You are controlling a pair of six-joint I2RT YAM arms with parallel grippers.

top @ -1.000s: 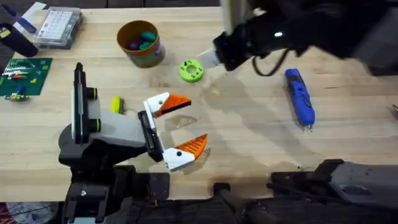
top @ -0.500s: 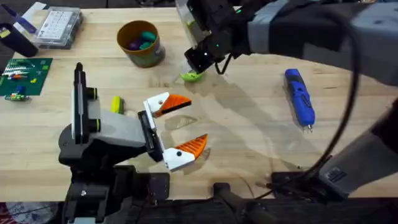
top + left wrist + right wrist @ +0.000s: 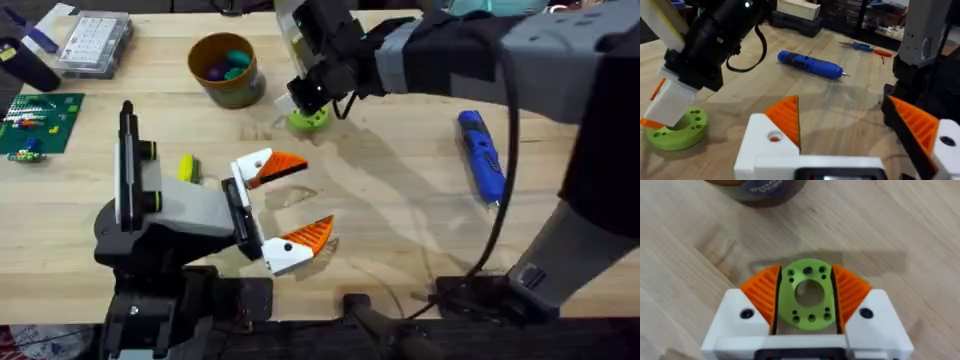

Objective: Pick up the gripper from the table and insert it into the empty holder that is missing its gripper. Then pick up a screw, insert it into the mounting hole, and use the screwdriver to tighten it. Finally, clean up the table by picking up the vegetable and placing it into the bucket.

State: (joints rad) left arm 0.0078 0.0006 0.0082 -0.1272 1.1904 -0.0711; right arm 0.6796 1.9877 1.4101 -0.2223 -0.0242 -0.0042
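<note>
- The right gripper (image 3: 809, 311) reaches across to the far middle of the worktop (image 3: 400, 210), its orange ribbed pads (image 3: 762, 296) held apart above a green disc with a centre bore and a ring of small holes (image 3: 808, 296). It has not yet closed on the disc, which sits on the wood.
- The disc reads as rigid printed plastic, light and stiff. Its rounded edge could slip or twist out between flat pads, so a hold straight across the widest part seems soundest.
- The left gripper (image 3: 290, 208) hangs over the near middle with its fingers well apart, holding nothing.
- The blue screwdriver (image 3: 482, 155) lies flat on the right, clear of both arms. It is slim, smooth and hard, so likely to roll; a hold across the barrel near mid-length should keep it balanced.
- The yellow vegetable (image 3: 186, 168) lies on the left beside the left arm. It is small, rounded and probably light, so best pinched across its middle.
- The bucket (image 3: 226, 68) stands at the far left-centre, upright, with purple and teal pieces inside.
</note>
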